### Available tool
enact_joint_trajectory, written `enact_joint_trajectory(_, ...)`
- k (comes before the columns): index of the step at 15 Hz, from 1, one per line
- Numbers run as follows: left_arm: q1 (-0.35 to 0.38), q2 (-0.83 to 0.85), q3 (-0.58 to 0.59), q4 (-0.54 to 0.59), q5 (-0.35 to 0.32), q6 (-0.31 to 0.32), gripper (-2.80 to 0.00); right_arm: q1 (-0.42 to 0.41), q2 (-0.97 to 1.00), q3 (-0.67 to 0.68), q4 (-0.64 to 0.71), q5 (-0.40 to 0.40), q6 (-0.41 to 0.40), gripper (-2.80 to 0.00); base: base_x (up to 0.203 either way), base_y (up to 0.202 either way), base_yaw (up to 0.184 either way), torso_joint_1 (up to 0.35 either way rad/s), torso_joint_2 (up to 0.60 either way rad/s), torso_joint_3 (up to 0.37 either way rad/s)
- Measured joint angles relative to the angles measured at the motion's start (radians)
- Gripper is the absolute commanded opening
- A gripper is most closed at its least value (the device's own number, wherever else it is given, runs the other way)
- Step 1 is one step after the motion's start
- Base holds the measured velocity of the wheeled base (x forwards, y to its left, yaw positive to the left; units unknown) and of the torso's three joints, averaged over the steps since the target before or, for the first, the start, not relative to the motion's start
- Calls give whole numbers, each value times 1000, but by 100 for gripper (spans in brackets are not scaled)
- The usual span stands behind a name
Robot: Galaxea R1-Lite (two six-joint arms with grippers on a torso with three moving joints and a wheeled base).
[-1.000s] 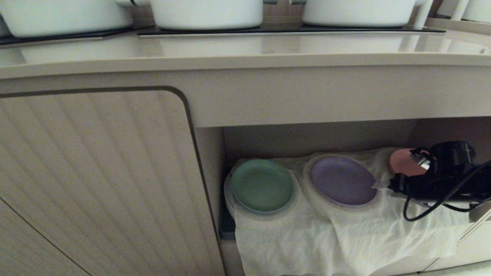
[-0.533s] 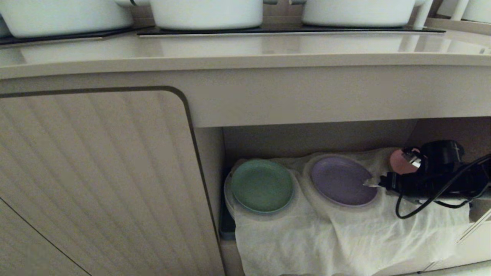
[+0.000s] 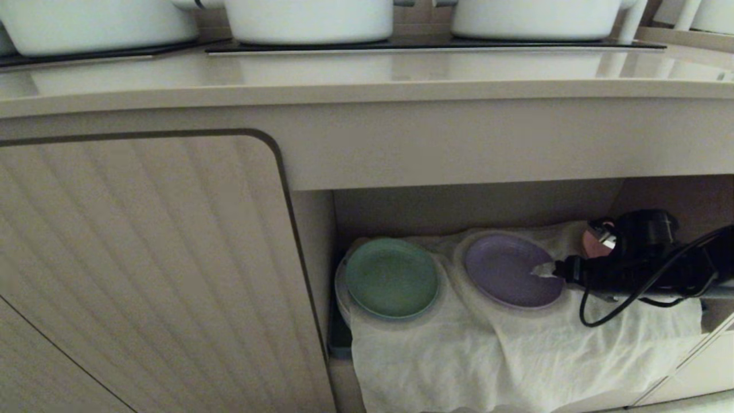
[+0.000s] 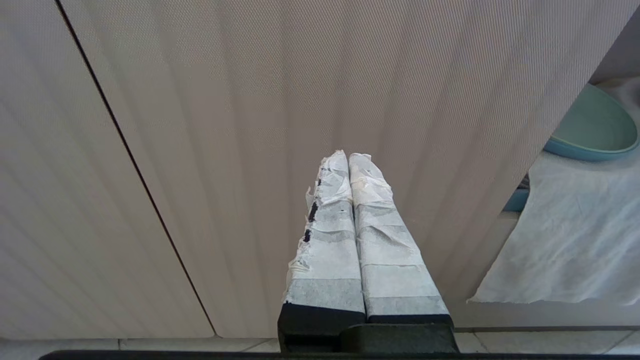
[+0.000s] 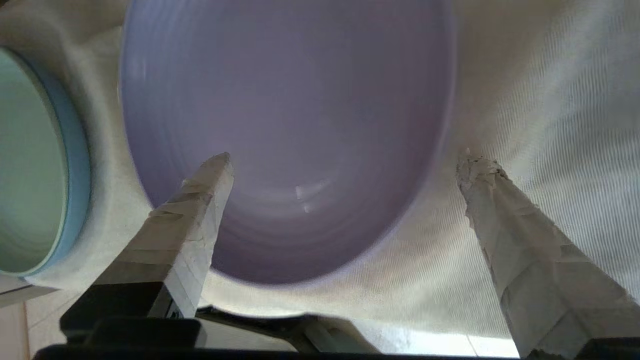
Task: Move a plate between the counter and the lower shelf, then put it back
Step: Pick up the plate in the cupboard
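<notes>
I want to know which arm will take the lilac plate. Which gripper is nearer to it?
The right gripper: its open fingers straddle the plate rim on the lower shelf. The left gripper hangs shut by the cabinet door.

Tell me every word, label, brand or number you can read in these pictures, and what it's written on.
None can be read in any view.
The pots, the counter, the cupboard door, the lilac plate, the green plate, the white cloth and both taped tools are plain and unmarked.
</notes>
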Motion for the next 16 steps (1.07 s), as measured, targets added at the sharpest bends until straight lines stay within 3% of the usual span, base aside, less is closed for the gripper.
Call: enact_joint_trajectory(16,-1,0,0,0,0,0,-280,26,27,5,-46,0,0,0,0,0,0,0,0,0)
